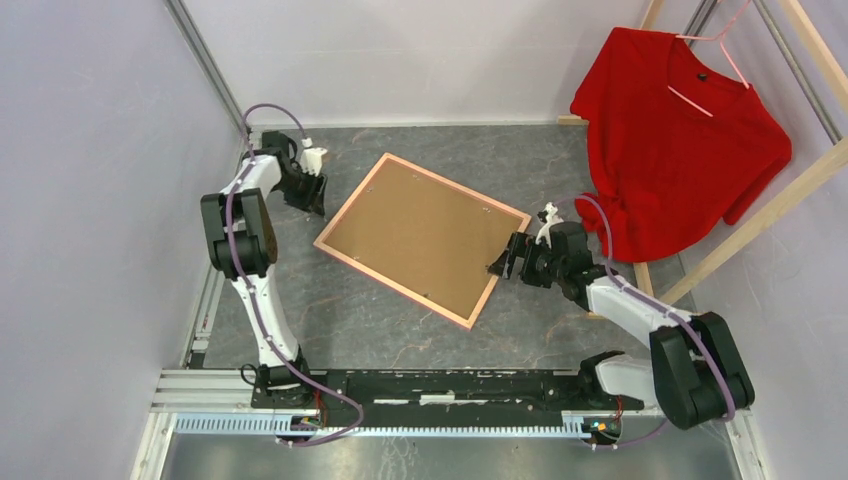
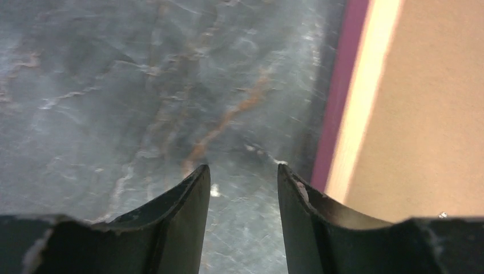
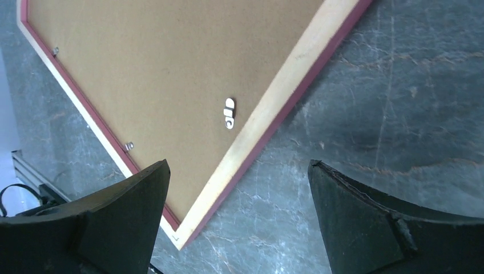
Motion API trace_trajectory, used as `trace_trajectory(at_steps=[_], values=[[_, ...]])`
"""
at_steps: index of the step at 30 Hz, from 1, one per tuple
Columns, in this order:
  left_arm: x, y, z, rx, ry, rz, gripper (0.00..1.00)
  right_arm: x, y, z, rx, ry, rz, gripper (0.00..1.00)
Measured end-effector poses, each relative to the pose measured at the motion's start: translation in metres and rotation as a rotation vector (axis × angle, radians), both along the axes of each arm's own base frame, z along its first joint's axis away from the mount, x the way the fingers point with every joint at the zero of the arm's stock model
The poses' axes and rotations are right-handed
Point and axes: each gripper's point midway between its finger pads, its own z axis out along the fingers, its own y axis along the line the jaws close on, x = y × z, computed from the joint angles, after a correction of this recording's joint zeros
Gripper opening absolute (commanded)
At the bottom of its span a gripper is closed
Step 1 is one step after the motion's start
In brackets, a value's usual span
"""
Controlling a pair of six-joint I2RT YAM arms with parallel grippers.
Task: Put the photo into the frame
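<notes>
- The frame (image 1: 422, 238) lies back-up on the desk (image 1: 350, 325), its long axis diagonal, far-left to near-right.
- Left gripper (image 1: 318, 205) parted, empty; right gripper (image 1: 503, 262) spread wide.
- Red shirt (image 1: 680, 150) hangs far right.

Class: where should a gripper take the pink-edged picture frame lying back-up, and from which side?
Probably the pink-edged frame's light wood rim at the corner nearest the right gripper, from outside: lying flat, it is too broad; only the thin rim fits the jaws.

Pale plain walls (image 1: 420, 50) enclose a grey marbled tabletop (image 1: 560, 160). A wooden rack (image 1: 760, 218) at rear right carries a red T-shirt (image 1: 680, 150) on a pink hanger (image 1: 732, 65).
</notes>
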Motion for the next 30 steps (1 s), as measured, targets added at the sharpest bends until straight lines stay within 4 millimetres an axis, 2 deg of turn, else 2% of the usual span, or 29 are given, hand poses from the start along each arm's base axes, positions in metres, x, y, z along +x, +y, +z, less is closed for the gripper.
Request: trace_trajectory(at_steps=[2, 7, 11, 17, 24, 28, 30], values=[[-0.003, -0.013, 0.004, -0.01, -0.017, -0.024, 0.52, 0.003, 0.004, -0.004, 0.023, 0.014, 0.006, 0.98], [-0.026, -0.037, 0.0, -0.03, -0.016, -0.098, 0.52, 0.013, 0.008, -0.016, 0.05, 0.049, 0.007, 0.98], [-0.051, -0.045, -0.001, -0.019, -0.019, -0.184, 0.51, 0.039, 0.006, -0.013, 0.036, 0.05, -0.001, 0.98], [-0.105, -0.057, -0.003, 0.012, 0.019, -0.356, 0.51, 0.078, -0.011, -0.014, -0.038, 0.029, -0.03, 0.98], [-0.182, -0.082, -0.001, -0.044, 0.151, -0.568, 0.58, 0.087, -0.03, -0.013, -0.122, 0.041, -0.054, 0.98], [-0.199, -0.079, 0.003, -0.098, 0.206, -0.575, 0.65, 0.101, -0.042, 0.001, -0.168, 0.015, -0.089, 0.98], [-0.195, -0.072, 0.008, -0.136, 0.224, -0.529, 0.68, 0.109, -0.044, 0.014, -0.172, -0.02, -0.104, 0.98]])
